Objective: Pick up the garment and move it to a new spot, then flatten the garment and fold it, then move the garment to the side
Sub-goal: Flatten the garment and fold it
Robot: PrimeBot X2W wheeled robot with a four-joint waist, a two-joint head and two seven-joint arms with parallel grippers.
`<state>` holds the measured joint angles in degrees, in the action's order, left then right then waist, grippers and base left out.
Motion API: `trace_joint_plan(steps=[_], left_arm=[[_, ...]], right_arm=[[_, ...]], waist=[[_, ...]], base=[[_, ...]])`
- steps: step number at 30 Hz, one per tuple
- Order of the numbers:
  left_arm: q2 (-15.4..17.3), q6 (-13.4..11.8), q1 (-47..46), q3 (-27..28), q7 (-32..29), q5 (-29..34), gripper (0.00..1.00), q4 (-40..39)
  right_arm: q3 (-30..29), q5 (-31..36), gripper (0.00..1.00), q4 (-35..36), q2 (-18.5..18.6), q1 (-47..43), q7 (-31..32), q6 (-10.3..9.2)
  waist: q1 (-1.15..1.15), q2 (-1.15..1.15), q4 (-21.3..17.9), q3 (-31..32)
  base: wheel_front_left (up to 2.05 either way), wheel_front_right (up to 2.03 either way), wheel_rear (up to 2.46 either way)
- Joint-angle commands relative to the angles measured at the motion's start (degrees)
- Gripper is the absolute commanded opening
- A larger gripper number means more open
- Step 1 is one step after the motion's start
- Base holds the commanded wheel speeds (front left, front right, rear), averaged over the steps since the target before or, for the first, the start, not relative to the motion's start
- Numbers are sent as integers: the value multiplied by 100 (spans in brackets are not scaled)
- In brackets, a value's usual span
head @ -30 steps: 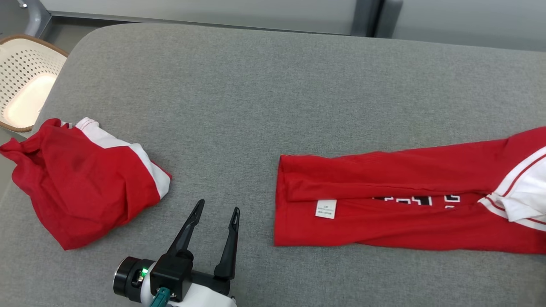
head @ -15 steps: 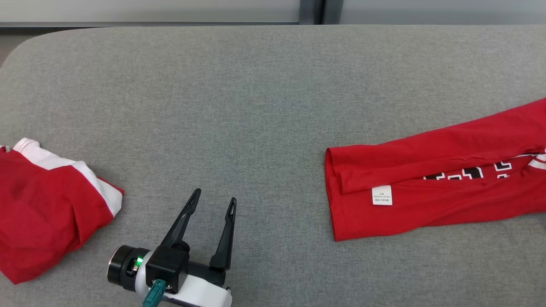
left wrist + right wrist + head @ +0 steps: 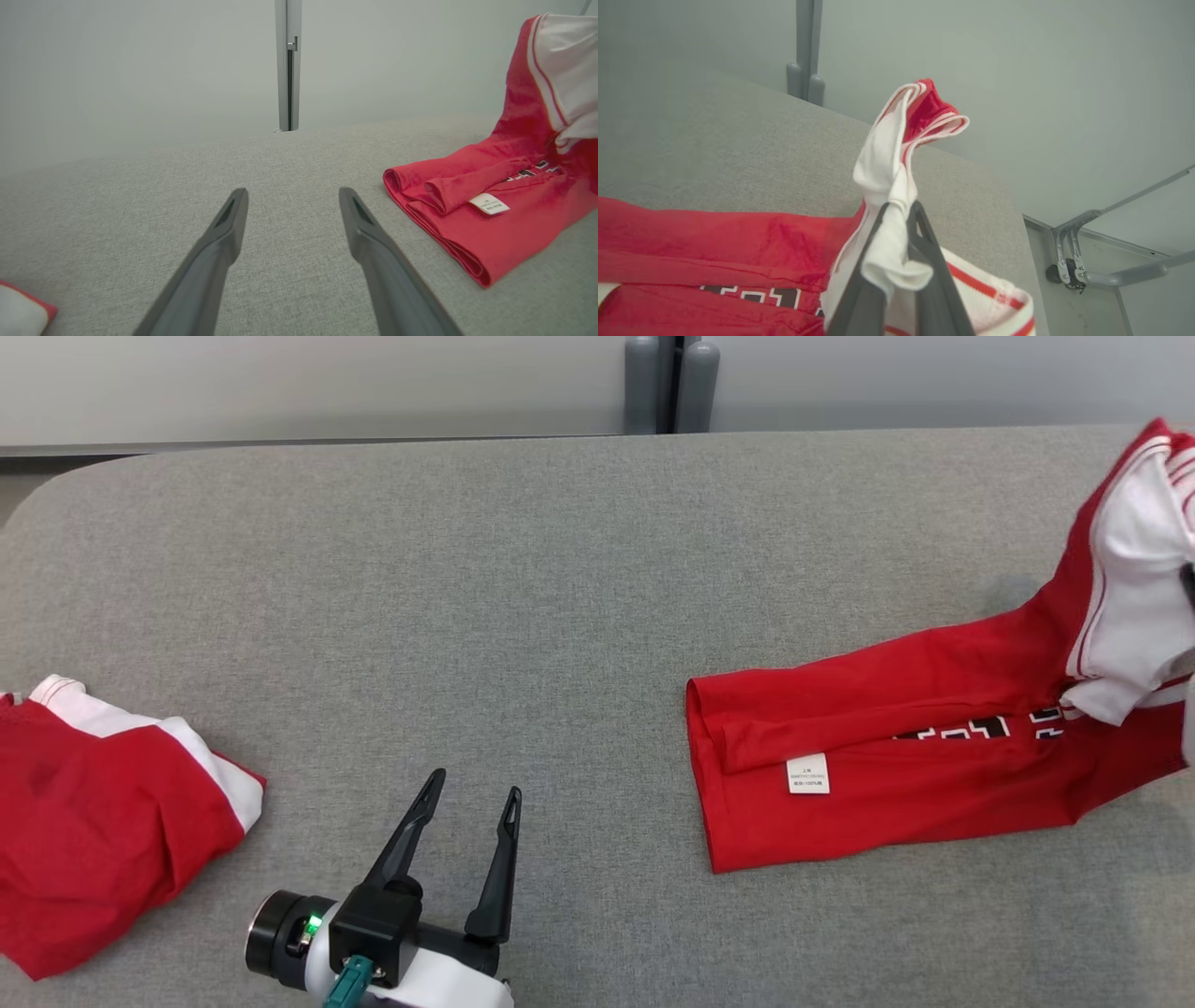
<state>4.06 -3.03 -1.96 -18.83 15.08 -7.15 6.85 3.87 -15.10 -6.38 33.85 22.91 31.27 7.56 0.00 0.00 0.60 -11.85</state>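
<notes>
Since half a second ago the garment's (image 3: 896, 775) white-trimmed end has risen off the grey counter (image 3: 523, 588) at the right, pinched in the right gripper's (image 3: 899, 207) jaws. Its folded red length lies flat. The left gripper (image 3: 475, 784) hovers well to its left, jaws spread, near a second red cloth (image 3: 103, 812).

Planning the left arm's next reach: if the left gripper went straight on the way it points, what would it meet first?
Likely the pale grey wall panels behind the table; the left gripper is open, and the garment lies off to the right of its line. Height is unclear.
</notes>
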Motion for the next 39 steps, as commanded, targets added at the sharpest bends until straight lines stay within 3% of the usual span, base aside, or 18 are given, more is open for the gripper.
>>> trace_joint_plan(steps=[1, 11, 20, 27, 28, 29, 35, 39], left_arm=[[-10, 41, -10, -8, 10, -48, 100, 14], [-41, 107, 1, -35, 10, -47, 100, 91], [-69, 183, -94, -100, 10, -40, 100, 160], [-84, 178, -91, -84, 10, -10, 100, 233], [-86, 172, -86, -84, 10, -15, 100, 234], [-89, 164, -77, -81, 10, -21, 100, 239], [-98, 115, -14, -35, 10, -98, 100, 244], [-100, 45, 38, 92, 10, -159, 100, 106]], right_arm=[[-46, 177, 0, 411, -246, -225, 169, -14], [134, 712, 0, 1304, -1422, -836, 200, -14], [496, 1046, 0, 709, -2294, -970, -244, -15], [779, 1073, 0, 309, -2662, -935, -490, -15], [793, 1045, 27, 263, -2715, -917, -527, -15], [815, 957, 99, 241, -2780, -906, -570, -14], [935, 175, 100, 525, -2958, -861, -948, -14], [617, 213, 100, 848, -2641, -871, -1471, -14]], waist=[[0, 0, 67, 50], [0, 0, 343, 50], [0, 0, 556, 19], [0, 0, 644, 9], [0, 0, 646, 12], [0, 0, 643, 17], [0, 0, 520, 89], [0, 0, 379, 182]], base=[[0, 0, 0], [0, 0, 0], [0, 0, 0], [0, 0, 0], [0, 0, 0], [0, 0, 0], [0, 0, 0], [0, 0, 0]])
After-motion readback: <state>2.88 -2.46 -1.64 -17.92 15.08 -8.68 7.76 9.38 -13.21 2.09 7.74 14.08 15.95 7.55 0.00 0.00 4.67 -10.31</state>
